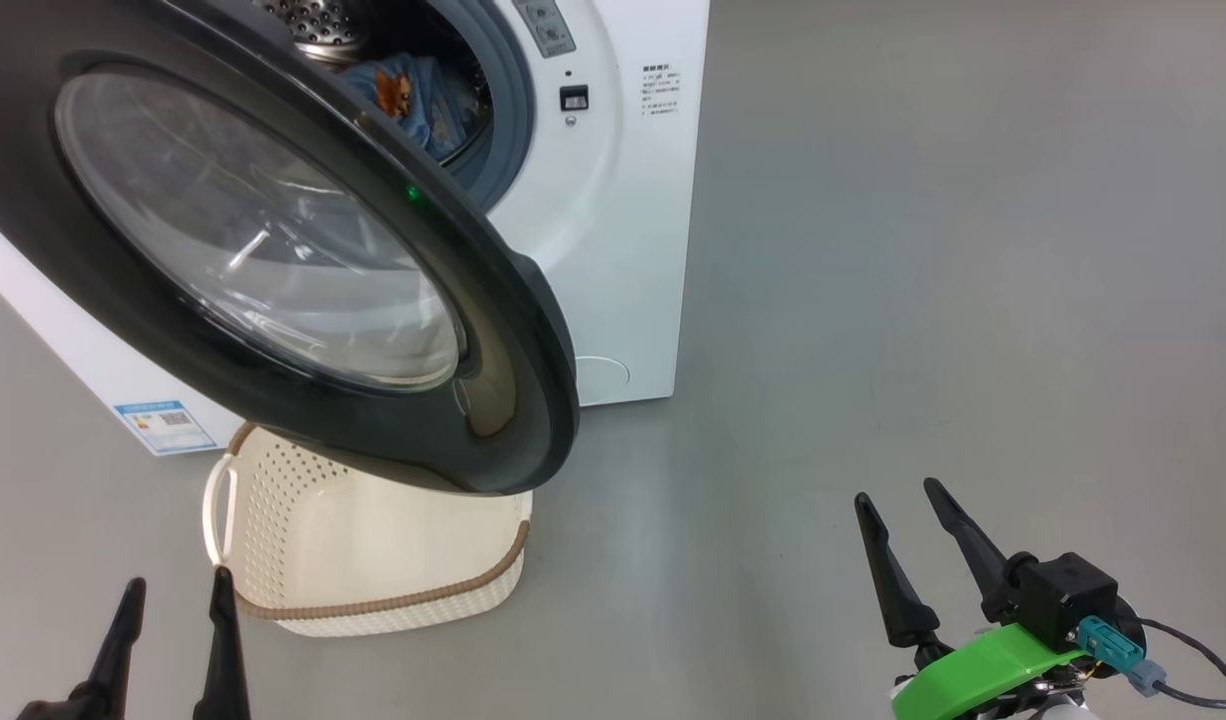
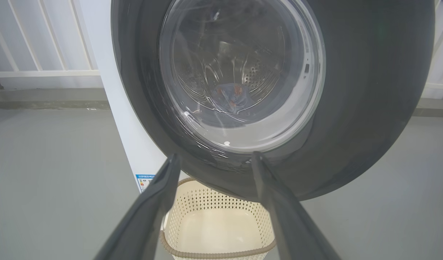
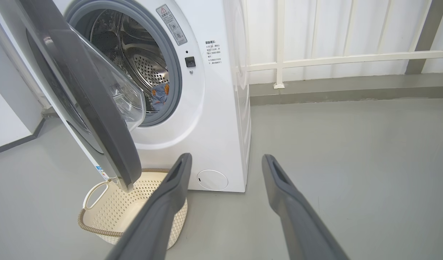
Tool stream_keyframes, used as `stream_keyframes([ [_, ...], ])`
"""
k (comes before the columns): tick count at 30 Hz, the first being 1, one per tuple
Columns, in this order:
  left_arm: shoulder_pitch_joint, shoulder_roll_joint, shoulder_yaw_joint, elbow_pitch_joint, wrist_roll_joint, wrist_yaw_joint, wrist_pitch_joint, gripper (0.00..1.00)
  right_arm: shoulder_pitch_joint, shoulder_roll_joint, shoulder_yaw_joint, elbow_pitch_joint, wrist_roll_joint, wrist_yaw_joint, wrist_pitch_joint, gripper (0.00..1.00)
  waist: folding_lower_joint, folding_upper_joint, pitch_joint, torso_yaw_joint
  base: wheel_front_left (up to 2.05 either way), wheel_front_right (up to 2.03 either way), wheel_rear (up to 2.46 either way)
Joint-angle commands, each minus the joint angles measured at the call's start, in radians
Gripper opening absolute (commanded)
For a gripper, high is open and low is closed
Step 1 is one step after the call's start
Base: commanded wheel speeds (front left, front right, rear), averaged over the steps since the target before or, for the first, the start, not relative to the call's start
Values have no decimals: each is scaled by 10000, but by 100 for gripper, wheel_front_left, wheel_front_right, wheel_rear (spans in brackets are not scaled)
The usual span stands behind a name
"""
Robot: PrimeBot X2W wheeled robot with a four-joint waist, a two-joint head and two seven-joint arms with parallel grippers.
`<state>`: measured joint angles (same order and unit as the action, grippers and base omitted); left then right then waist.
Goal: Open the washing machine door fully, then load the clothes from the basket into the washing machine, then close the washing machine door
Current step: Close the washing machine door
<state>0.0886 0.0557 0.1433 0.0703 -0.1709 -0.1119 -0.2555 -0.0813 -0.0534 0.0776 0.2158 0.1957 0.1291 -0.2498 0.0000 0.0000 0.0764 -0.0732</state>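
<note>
Blue clothes [image 1: 418, 100] sit in the washing machine [image 1: 613, 250]; left pincer [image 1: 178, 576] and right pincer [image 1: 896, 490] spread.

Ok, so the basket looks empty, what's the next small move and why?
Probably bring the open left gripper up against the washing machine door and push it shut: the basket is empty, the clothes lie in the drum, and the door faces that gripper, standing half open.

My head is looking down on the washing machine door [image 1: 263, 240] — left wrist facing its glass close, right wrist seeing it edge-on; all are sharing the basket [image 1: 373, 604].
</note>
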Motion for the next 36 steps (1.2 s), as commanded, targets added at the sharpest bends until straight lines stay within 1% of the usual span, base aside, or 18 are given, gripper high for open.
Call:
stream_keyframes([
  [1, -62, 93, 363, -174, 155, -41, -62, 100, 7, 26, 208, -271, -45, 16, -120, 100, 0, 0, -23, -4, 0, 0, 0],
  [18, -27, -3, 308, 19, 236, -129, -63, 100, 63, -26, 215, -215, -37, 16, -120, 100, 0, 0, -117, 69, 0, 0, 0],
  [19, -32, -5, 310, 17, 239, -132, -63, 100, 66, -25, 212, -211, -39, 16, -120, 61, 0, 0, -109, 71, 0, 0, 0],
  [20, -38, -7, 310, 16, 240, -135, -63, 100, 69, -24, 207, -206, -41, 16, -120, 45, 0, 0, -102, 75, 0, 0, 0],
  [21, -42, -10, 309, 16, 239, -137, -63, 100, 76, -23, 198, -198, -42, 16, -120, 0, 0, 0, -96, 78, 0, 0, 0],
  [30, -78, -29, 319, 3, 221, -154, -63, 100, 42, -7, 84, -325, 68, 16, -120, 0, 0, 0, -46, 95, 0, 0, 0],
  [33, -121, -34, 316, -17, 217, -157, -63, 100, -81, 0, 104, -872, 151, 16, -120, 0, 0, 0, 7, 110, 0, 0, 0],
  [36, -166, -39, 336, -34, 224, -159, -63, 100, -374, 7, 285, -1931, 340, 16, -120, 0, 0, 0, 62, 120, 0, 0, 0],
])
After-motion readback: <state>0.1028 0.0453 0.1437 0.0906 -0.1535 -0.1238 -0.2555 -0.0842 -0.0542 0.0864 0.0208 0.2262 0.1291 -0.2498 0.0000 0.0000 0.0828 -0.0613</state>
